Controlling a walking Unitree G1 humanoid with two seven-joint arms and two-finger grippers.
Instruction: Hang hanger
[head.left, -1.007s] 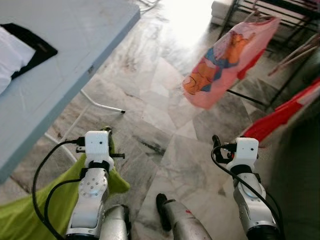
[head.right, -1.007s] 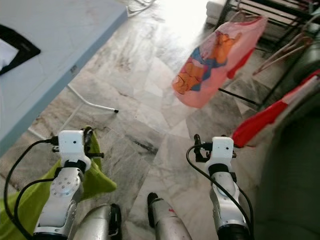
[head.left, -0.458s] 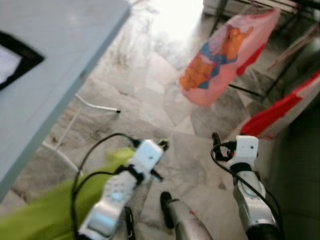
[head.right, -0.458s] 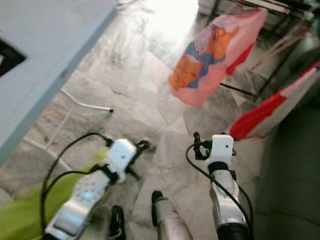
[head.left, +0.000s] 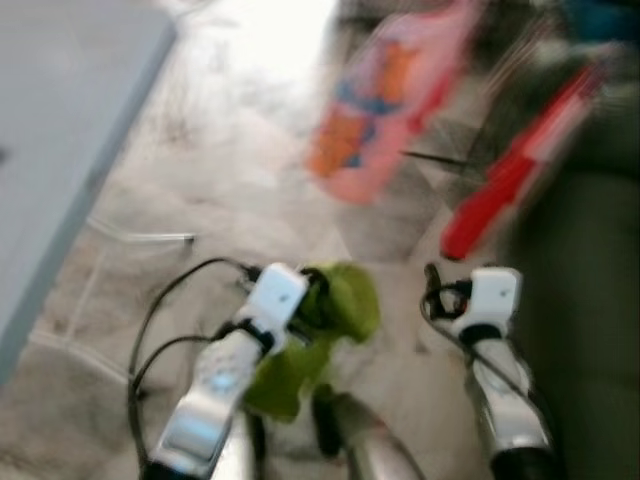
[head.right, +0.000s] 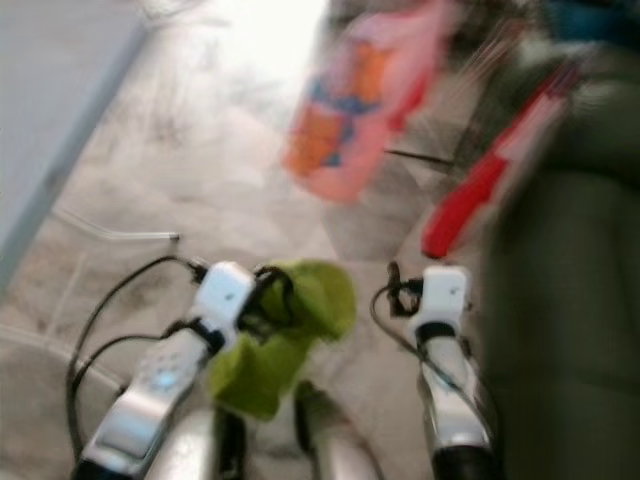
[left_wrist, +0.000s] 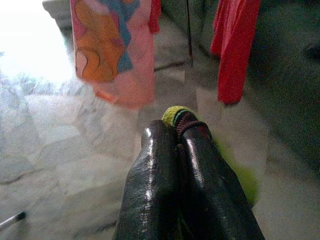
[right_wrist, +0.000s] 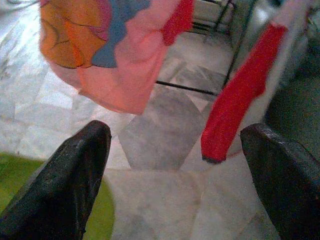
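My left gripper (left_wrist: 177, 131) is shut on a lime-green garment (head.left: 322, 325), which bunches around its fingers and hangs below them over the marble floor. Whether a hanger is inside the cloth cannot be made out. The head views are blurred. Ahead hang a pink garment with an orange and blue cartoon print (head.left: 375, 100) and a red garment (head.left: 510, 170), both on a dark drying rack (right_wrist: 186, 88). My right gripper (right_wrist: 175, 131) is open, its fingers (right_wrist: 82, 170) wide apart and empty, held low at the right facing those clothes.
A light blue table (head.left: 60, 140) runs along the left, with thin white leg bars (head.left: 140, 237) on the floor beneath it. A dark grey-green surface (head.left: 590, 300) fills the right side. Marble floor (head.left: 250, 170) lies open between table and rack.
The whole picture has swung, so the camera has turned right. My left arm has moved from the left toward the middle, bringing the green garment with it. The right arm has kept its pose.
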